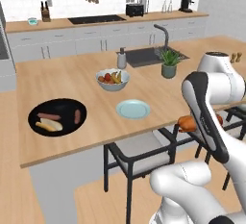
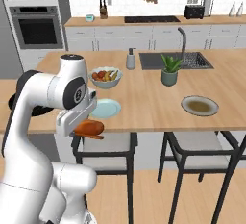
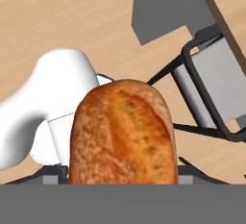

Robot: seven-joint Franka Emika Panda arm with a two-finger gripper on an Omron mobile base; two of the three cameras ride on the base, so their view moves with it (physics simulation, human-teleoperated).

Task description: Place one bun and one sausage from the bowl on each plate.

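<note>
Nearest, the jaws are clamped on a bun (image 3: pixel 121 131), crusty, golden-brown and loaf-shaped, held off the table (image 1: pixel 77 81) edge above the chairs. This looks like the carry step; next it needs setting on the smooth light blue plate (image 1: pixel 133 108). Further left, the wide black bowl (image 1: pixel 57 117) holds sausages.

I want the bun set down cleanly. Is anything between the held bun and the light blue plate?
Nothing visible blocks it. The gripper holds the bun off the counter's near edge, just short of the light blue plate, which is bare. The fruit bowl stands behind the plate, off the path.
</note>
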